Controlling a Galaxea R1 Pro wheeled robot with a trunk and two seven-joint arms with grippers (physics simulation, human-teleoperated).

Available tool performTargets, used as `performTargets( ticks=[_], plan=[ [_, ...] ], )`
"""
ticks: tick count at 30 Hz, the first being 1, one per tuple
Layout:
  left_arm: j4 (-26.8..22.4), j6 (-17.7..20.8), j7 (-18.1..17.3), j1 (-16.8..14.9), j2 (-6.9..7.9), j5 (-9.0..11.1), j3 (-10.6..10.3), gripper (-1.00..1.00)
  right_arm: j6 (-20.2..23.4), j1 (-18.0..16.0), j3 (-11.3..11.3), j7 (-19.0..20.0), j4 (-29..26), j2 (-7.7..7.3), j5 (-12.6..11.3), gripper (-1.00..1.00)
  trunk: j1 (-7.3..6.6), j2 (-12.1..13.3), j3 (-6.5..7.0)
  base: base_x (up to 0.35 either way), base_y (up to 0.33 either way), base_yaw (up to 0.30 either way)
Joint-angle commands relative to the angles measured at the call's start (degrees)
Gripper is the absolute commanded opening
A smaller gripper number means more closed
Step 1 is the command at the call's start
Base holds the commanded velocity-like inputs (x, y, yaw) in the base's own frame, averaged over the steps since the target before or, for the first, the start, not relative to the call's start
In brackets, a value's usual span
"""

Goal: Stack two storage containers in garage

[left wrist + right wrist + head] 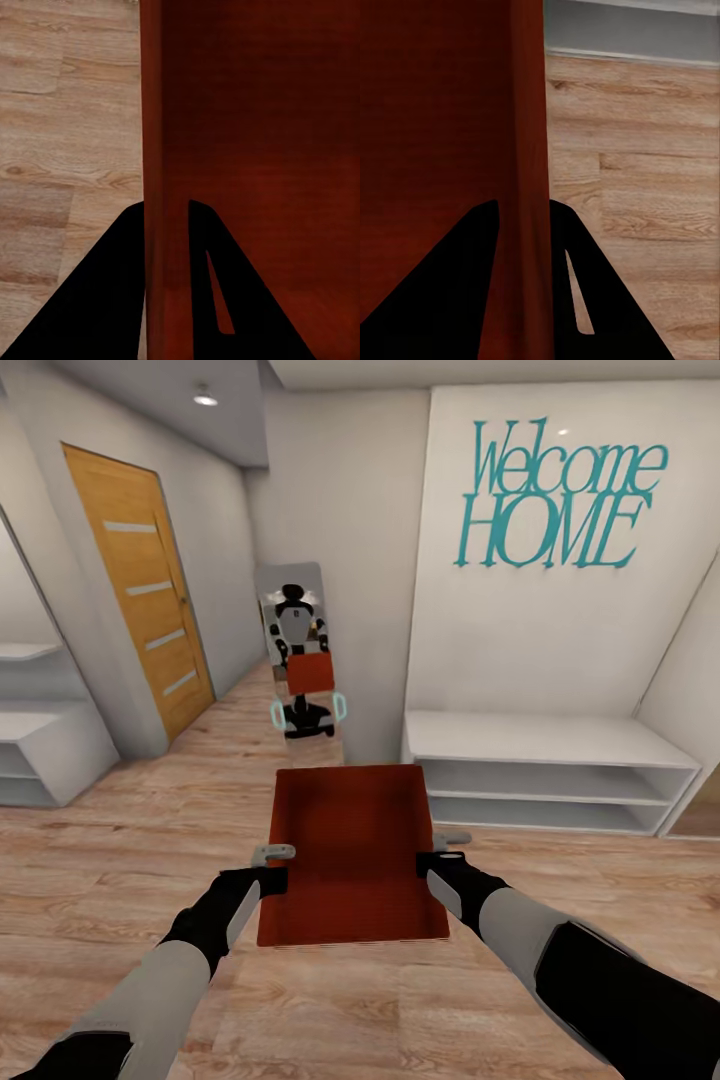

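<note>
Step in hand, by my judgement: transport. One storage container [352, 855] is off the wood plank floor [560, 980], carried level and open side up between the robot's two arms in front of its trunk. No concrete shows, so the robot does not appear to have reached the garage. A second container cannot be made out apart from the first; whether one bin or a nested pair is carried, I cannot tell.

Surroundings: a hallway. A standing mirror [300, 660] straight ahead reflects the robot and its red load. A white wall bench [545, 738] sits under a teal "Welcome HOME" sign [555, 495] to the right. A light wooden door [145, 595] with frosted strips stands ahead on the left.

Left gripper [277, 854]: clamped on the container's left wall, about midway along that edge. The left wrist view shows the wall [163, 180] running between the two dark fingers [97, 300], one outside, one inside the bin.

Right gripper [449, 842]: closed narrow on the right wall in the same manner, opposite the left; the right wrist view shows that wall [526, 150] pinched between the fingers [607, 300].

Next move, as I judge it: drive on toward the door on the left if that leads to the garage, keeping both grips firm and the arms evenly spaced so the bin neither tilts nor slips.
</note>
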Motion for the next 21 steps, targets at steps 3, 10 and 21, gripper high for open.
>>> performTargets(
  ticks=[3,10,21],
  plan=[
    [0.1,0.3,0.5,0.0,0.59,1.3,-0.5,-1.0,-3.2,-0.1,-0.4,-0.2,-0.3,-0.37,0.3,-1.0,0.06,-0.1,-0.12,0.324,0.0,0.178],
    [0.1,0.3,0.5,0.0,0.59,1.3,-0.5,-1.0,-3.2,-0.1,-0.3,-0.2,-0.3,-0.37,0.3,-1.0,0.06,-0.1,-0.12,0.324,0.0,0.256],
    [0.1,0.3,0.5,0.0,0.6,1.3,-0.5,-1.0,-3.2,-0.1,-0.3,-0.2,-0.3,-0.37,0.3,-1.0,0.06,-0.1,-0.12,0.324,0.0,0.268]
  ],
)
